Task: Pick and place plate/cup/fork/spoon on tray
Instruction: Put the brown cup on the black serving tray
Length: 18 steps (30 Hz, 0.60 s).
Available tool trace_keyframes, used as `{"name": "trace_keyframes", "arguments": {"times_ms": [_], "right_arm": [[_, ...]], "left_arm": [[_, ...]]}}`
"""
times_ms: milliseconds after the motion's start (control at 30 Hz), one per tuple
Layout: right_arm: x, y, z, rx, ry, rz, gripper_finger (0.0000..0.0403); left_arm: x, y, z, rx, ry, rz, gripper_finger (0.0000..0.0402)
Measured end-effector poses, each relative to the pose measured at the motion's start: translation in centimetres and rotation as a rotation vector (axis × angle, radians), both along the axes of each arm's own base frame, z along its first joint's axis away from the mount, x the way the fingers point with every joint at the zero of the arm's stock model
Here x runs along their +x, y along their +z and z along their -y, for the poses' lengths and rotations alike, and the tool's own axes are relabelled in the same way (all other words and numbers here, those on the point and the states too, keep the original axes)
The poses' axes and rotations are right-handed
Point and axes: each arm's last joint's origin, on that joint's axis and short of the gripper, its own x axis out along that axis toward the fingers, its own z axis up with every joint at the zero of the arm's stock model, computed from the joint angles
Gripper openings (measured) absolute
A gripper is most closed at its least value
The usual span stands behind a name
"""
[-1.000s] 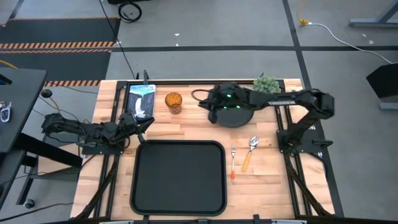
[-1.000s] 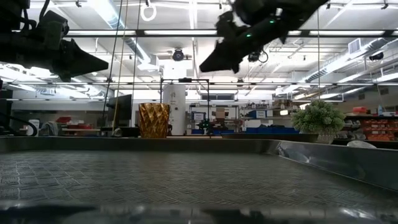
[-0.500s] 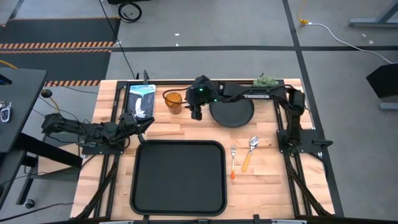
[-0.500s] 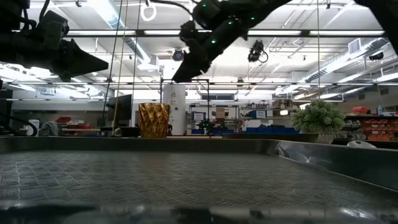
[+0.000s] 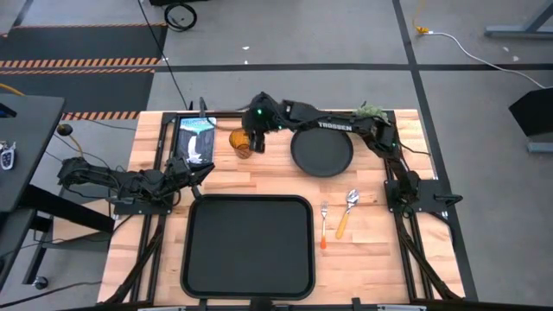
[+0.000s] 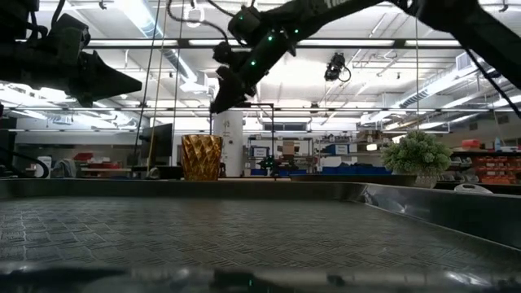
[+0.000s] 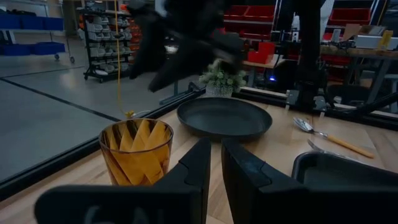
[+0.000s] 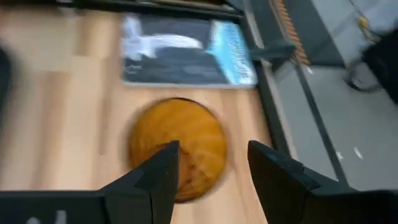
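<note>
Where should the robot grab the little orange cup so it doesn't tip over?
Probably by its rim and sides, from straight above. The cup stands upright with its mouth open on the table, nothing touching it. The right hand hangs over it, fingers open wider than one wall, so it could go down with one finger inside and one outside, or straddle it.

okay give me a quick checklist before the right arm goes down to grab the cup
1. Right gripper open: ok, fingers spread apart.
2. Gripper lined up over the cup: ok, the cup sits between and below the fingers in the right wrist view.
3. Cup upright on the table: ok, standing in the left wrist view.
4. Clear of neighbours: ok, the plate and the booklet lie apart from the cup.
5. Tray ready for placing: ok, nothing on it.
6. Left gripper out of the way: ok, parked by the tray's far left corner.
</note>
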Motion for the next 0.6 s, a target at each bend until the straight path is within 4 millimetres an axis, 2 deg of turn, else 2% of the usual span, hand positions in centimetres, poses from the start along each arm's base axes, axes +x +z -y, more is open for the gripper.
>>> {"name": "trace_keyframes", "arguments": {"times_ms": [133,233,400,600], "right_arm": [[0.3,-1.3,1.9,0.081,-0.082,-0.027,0.0196],[0.4,-1.9,2.5,0.110,-0.110,-0.042,0.0196],[0.7,-3.4,2.7,0.189,-0.091,-0.082,0.0196],[0.8,-3.4,2.6,0.219,-0.105,-0.060,0.0195]], "left_arm": [[0.0,0.0,0.0,0.000,0.000,0.000,0.0048],[0.0,0.0,0.0,0.000,0.000,0.000,0.0048],[0.0,0.0,0.0,0.000,-0.001,0.001,0.0048],[0.0,0.0,0.0,0.000,0.000,0.000,0.0048]]}}
